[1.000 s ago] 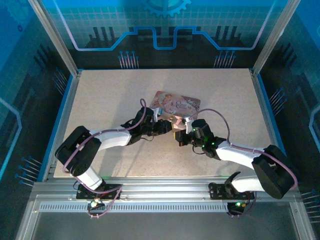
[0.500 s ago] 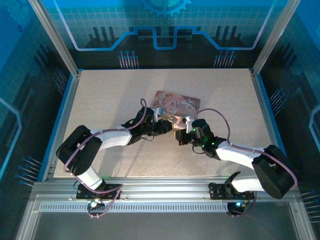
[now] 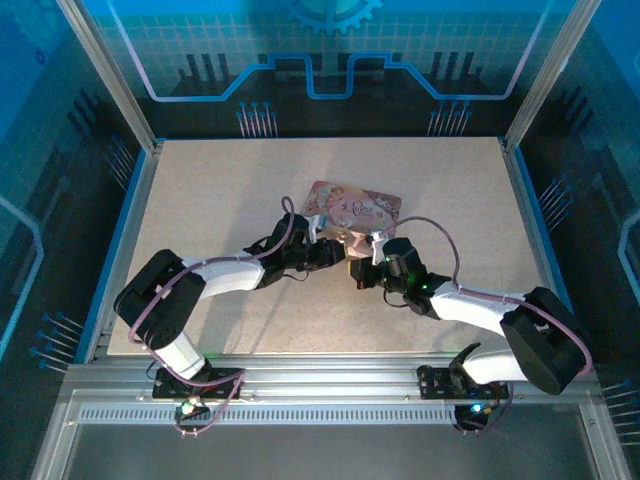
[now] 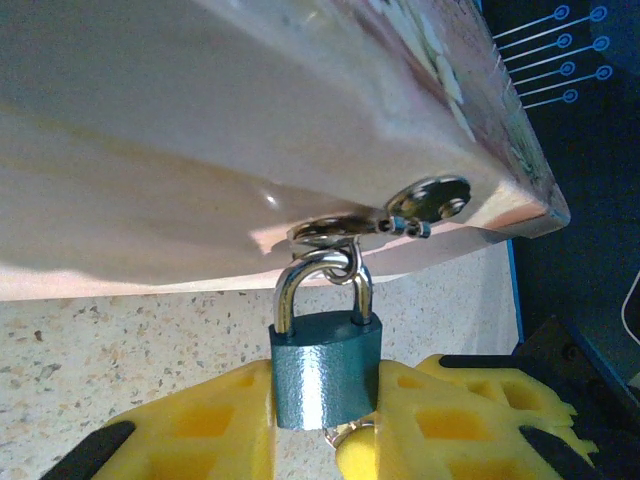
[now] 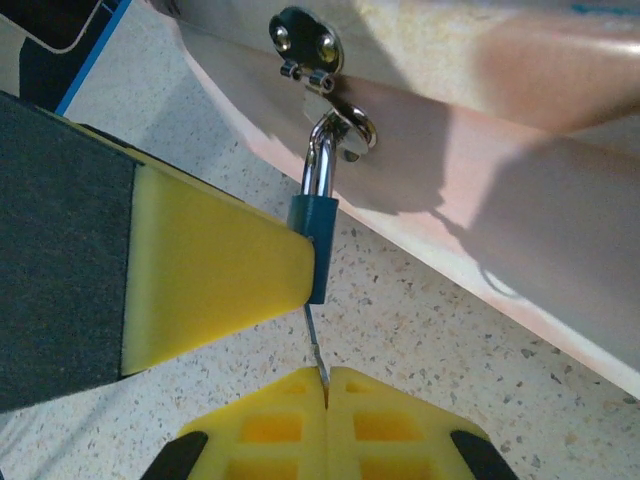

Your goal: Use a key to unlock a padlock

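At the centre of the right wrist frame, the right gripper [image 5: 326, 378] pinches the key [image 5: 313, 345], its blade pointing straight up to the underside of the padlock [image 5: 319, 255], which the left gripper [image 4: 322, 405] clamps.

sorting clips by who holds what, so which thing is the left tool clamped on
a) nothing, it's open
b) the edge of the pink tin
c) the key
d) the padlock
d, in the left wrist view the padlock sits squeezed between the yellow fingers of the left tool, while the key is pinched in the right tool
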Robot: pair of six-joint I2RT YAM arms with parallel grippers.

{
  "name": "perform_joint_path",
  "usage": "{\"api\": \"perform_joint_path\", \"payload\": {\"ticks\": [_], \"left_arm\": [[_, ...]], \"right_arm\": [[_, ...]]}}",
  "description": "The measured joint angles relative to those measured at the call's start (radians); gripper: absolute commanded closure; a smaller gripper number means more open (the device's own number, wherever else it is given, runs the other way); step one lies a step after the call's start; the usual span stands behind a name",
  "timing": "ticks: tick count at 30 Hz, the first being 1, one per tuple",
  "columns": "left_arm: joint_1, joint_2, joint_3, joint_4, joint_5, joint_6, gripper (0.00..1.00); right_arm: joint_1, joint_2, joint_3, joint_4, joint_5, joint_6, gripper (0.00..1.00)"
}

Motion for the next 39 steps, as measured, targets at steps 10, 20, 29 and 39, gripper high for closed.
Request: {"api": "perform_joint_path", "payload": {"ticks": [10, 20, 29, 39], "left_arm": [[0.000, 0.006, 0.010, 0.000, -0.001, -0.019, 0.73], [0.002, 0.021, 0.032, 0.006, -0.003, -0.025, 0.73], [0.004, 0.027, 0.040, 0.007, -0.016, -0.026, 0.73], [0.004, 0.032, 0.050, 0.006, -0.037, -0.029, 0.73]], "right_arm": [[0.000, 0.007, -0.008, 0.034, 0.015, 0.027, 0.99], [0.014, 0.010, -0.031, 0.102, 0.080, 0.034, 0.99], [0.014, 0.039, -0.031, 0.145, 0.097, 0.034, 0.99], [0.014, 0.060, -0.021, 0.165, 0.114, 0.003, 0.99]]}}
